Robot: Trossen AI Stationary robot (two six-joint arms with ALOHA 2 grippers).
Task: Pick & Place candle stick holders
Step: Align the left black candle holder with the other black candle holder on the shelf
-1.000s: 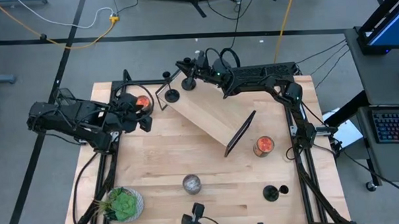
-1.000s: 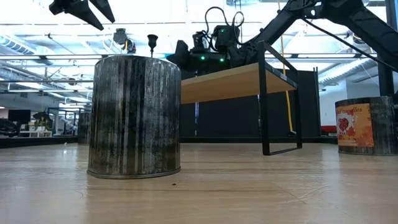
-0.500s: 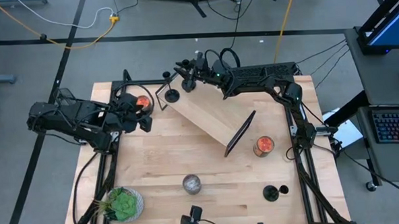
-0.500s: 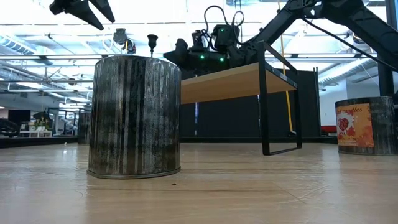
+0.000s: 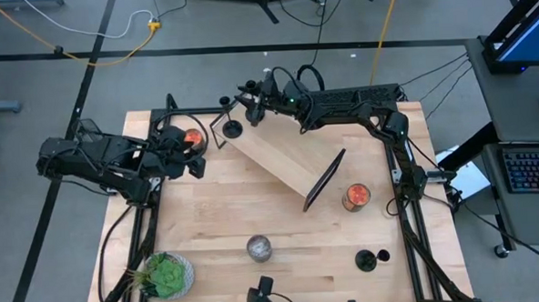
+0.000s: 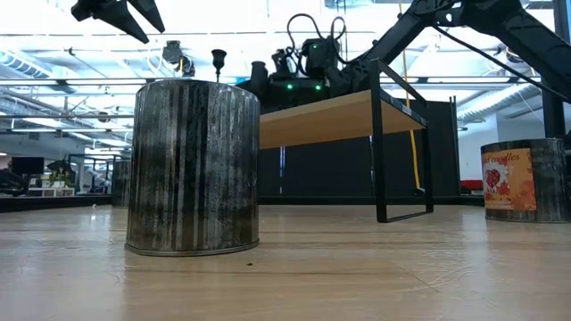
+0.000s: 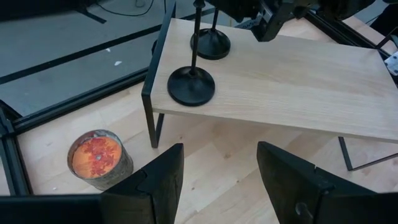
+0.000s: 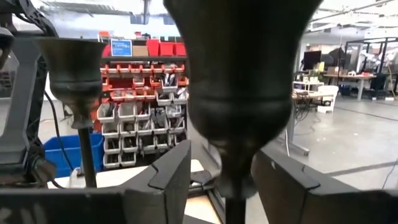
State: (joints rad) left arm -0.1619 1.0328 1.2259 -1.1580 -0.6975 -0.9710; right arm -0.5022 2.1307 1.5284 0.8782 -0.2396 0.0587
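Two candle stick holders [image 7: 191,84] stand upright near one end of the raised wooden shelf [image 5: 283,155], and the right end effector [image 5: 252,95] sits there with its fingers parted around one stem, seemingly just setting it down. A third holder [image 5: 369,259] waits on the desk [image 5: 218,217]. The left end effector [image 5: 195,154] idles spread apart beside an orange-red jar [image 5: 192,137], a workshop behind.

silver jar [image 6: 193,167] hides table behind | near holder [image 8: 242,93] blurred, cropped
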